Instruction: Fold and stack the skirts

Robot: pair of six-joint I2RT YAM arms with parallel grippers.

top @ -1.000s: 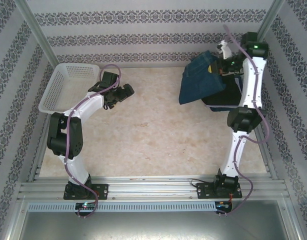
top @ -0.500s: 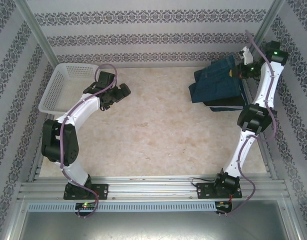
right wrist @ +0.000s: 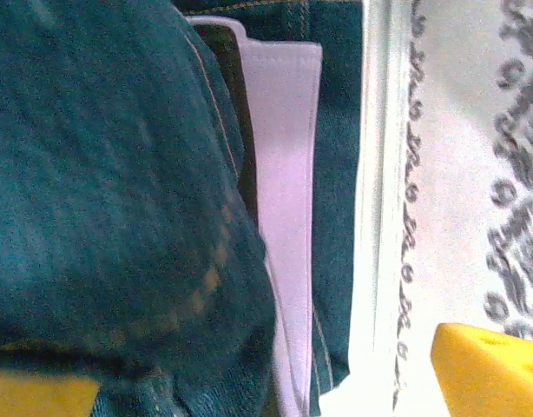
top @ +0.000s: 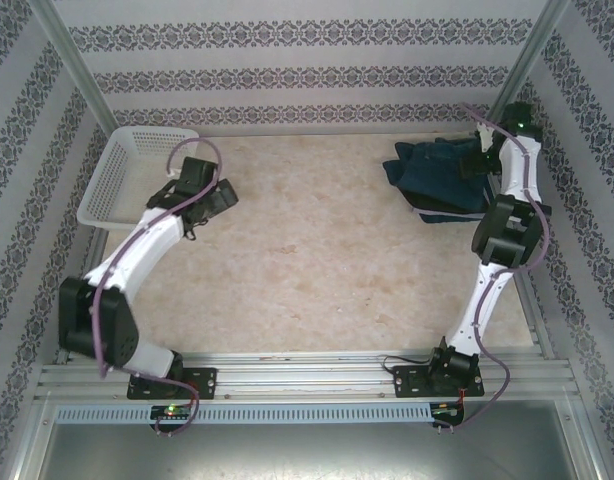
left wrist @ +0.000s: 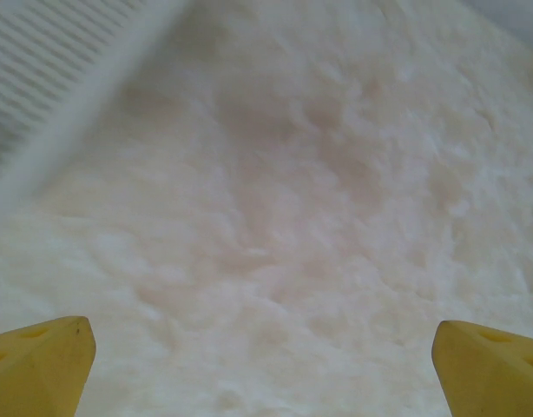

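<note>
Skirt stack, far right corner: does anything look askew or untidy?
Yes. The top denim skirt lies rumpled and bunched, spilling past the pile at its left edge instead of lying flat. A lavender skirt edge shows beneath it.

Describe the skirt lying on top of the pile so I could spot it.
Start at the far right corner of the table, where skirts lie piled beside the right arm. The top skirt is dark blue denim, rumpled rather than flat, unlike the pale lavender skirt under it.

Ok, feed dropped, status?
Left tool open over table. Right tool open above skirt stack. Top denim skirt rumpled, lavender skirt beneath. Nothing in the way.
</note>
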